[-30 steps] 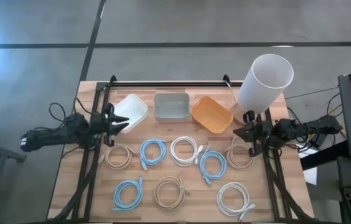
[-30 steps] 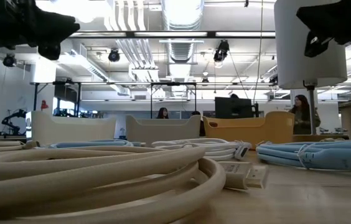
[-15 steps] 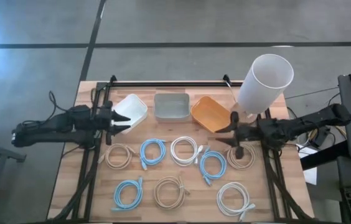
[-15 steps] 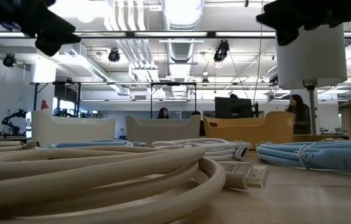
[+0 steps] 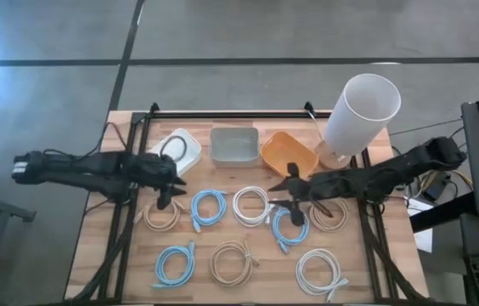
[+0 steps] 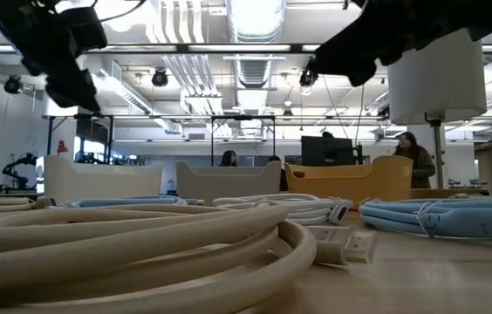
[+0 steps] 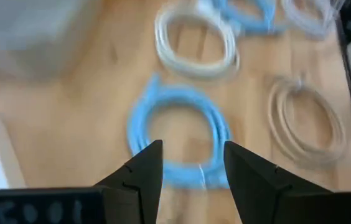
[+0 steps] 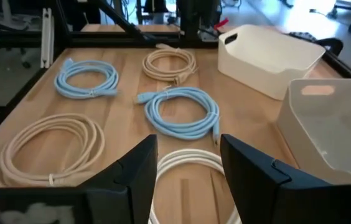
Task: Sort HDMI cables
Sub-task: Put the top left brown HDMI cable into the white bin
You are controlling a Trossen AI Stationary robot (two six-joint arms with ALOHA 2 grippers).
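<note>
Eight cables (image 5: 208, 206) are lying coiled in front of three bins (image 5: 233, 145); the left gripper (image 5: 170, 185) is hanging wide open over a blue coil (image 7: 177, 134), the right gripper (image 5: 290, 189) wide above a white one (image 8: 185, 163); each should drop straight and pinch one strand

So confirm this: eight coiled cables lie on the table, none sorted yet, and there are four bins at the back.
Not quite: the high view shows three bins, not four: a white bin, a grey bin and an orange bin. The rest holds: eight coiled cables lie on the table, none in a bin yet.
</note>
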